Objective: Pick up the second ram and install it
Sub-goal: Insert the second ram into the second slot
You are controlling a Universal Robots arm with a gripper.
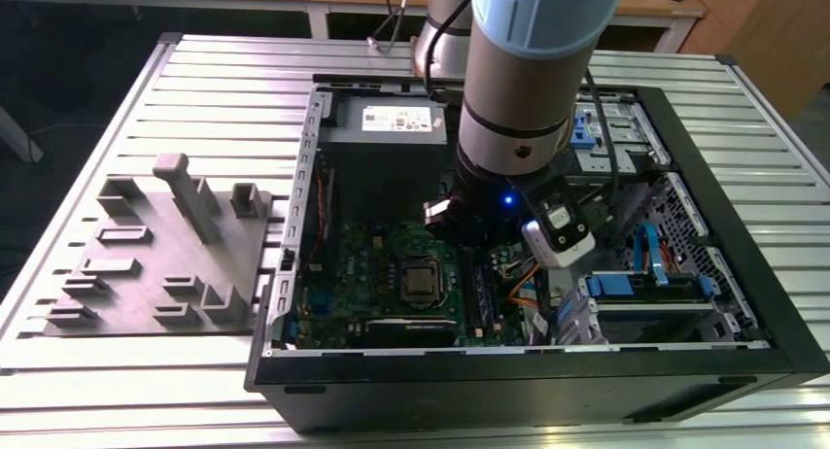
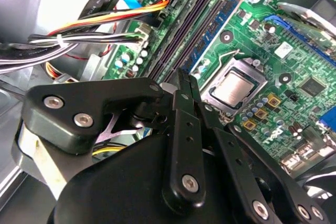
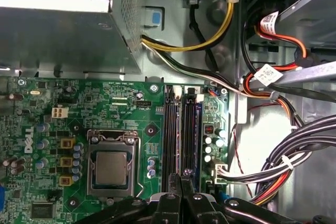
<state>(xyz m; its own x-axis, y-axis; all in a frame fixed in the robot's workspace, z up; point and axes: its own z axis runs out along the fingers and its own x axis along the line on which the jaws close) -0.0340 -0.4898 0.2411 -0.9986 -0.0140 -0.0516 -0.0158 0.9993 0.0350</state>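
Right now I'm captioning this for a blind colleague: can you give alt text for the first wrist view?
The gripper, shut, hangs over the long black memory slots of a green motherboard, beside the processor socket. A grey power-supply box and cable bundles lie beyond.

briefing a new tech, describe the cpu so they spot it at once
Inside the open computer case lies the green motherboard. Beside its long black memory slots sits the cpu, a bare silver square in a metal frame, unlike the dark chips around.

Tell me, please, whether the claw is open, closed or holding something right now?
Claw: closed, nothing visibly held, poised over the memory slots.
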